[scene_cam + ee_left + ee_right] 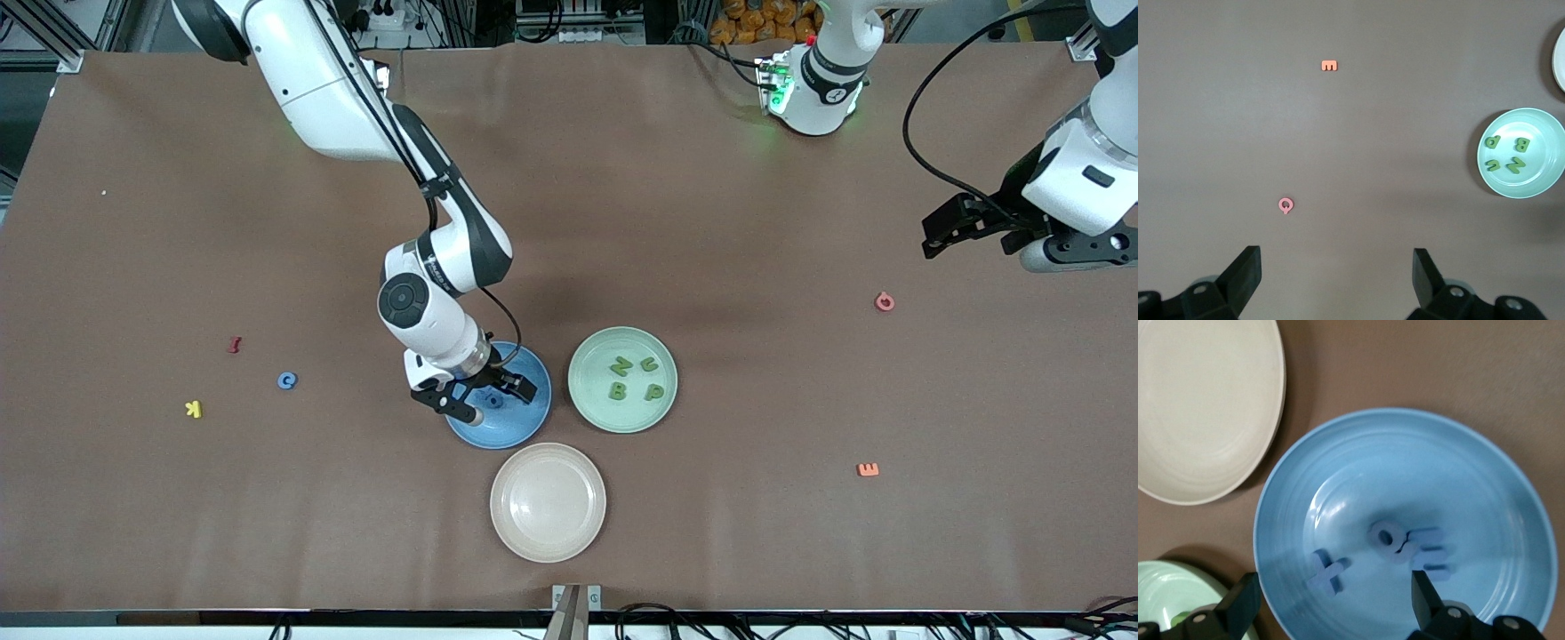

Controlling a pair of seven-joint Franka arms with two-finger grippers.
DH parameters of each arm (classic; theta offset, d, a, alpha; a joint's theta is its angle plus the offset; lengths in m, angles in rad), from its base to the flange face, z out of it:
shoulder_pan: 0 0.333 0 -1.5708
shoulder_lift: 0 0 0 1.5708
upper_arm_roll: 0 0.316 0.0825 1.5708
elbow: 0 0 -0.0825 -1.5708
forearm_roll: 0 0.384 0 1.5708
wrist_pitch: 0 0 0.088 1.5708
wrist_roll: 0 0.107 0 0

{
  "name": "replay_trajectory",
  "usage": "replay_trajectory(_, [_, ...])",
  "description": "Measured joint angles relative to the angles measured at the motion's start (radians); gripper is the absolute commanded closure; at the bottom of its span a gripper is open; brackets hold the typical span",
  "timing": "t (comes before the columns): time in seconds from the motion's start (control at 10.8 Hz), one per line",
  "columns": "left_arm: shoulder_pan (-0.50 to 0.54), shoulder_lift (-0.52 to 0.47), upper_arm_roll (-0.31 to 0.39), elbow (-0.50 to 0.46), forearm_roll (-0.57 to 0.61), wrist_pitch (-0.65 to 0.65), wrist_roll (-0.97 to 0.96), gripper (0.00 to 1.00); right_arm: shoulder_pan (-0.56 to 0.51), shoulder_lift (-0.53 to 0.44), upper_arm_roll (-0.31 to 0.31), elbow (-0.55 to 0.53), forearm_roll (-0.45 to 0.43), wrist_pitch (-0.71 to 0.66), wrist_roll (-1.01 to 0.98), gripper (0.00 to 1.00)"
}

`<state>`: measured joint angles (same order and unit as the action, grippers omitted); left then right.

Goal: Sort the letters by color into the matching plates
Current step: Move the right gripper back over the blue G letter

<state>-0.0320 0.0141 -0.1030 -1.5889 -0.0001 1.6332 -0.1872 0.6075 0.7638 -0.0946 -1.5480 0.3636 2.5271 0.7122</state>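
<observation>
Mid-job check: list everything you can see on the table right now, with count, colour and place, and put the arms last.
blue plate: one, blue, mid-table, under the right gripper
blue letters in plate: three, blue, lying in the blue plate
loose blue letter: one, blue, on the table toward the right arm's end
green plate: one, pale mint, beside the blue plate
green letters: four, green, in the green plate
cream plate: one, beige, nearer the front camera than both plates
other letters: red, yellow, pink, orange, one each, scattered on the table
right gripper: open, over the blue plate
left gripper: open, waiting above the pink letter's area
</observation>
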Motion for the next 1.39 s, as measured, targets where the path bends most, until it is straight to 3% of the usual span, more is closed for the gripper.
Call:
replay_trajectory(0.56, [0.003, 0.0, 0.0, 0.0, 0.0, 0.0, 0.0, 0.0, -0.138, -0.044, -0.054, 0.022, -0.037, -0.159, -0.312, 0.0])
replay_trajectory(0.84, [0.004, 0.0, 0.0, 0.0, 0.006, 0.002, -0.009, 0.0, -0.246, -0.092, -0.057, 0.008, -0.126, -0.229, -0.486, 0.0])
replay_trajectory(1.39, [0.001, -0.001, -0.009, 0.009, 0.012, 0.005, -0.009, 0.0, -0.45, -0.25, -0.059, -0.232, -0.172, -0.239, -0.695, 0.0])
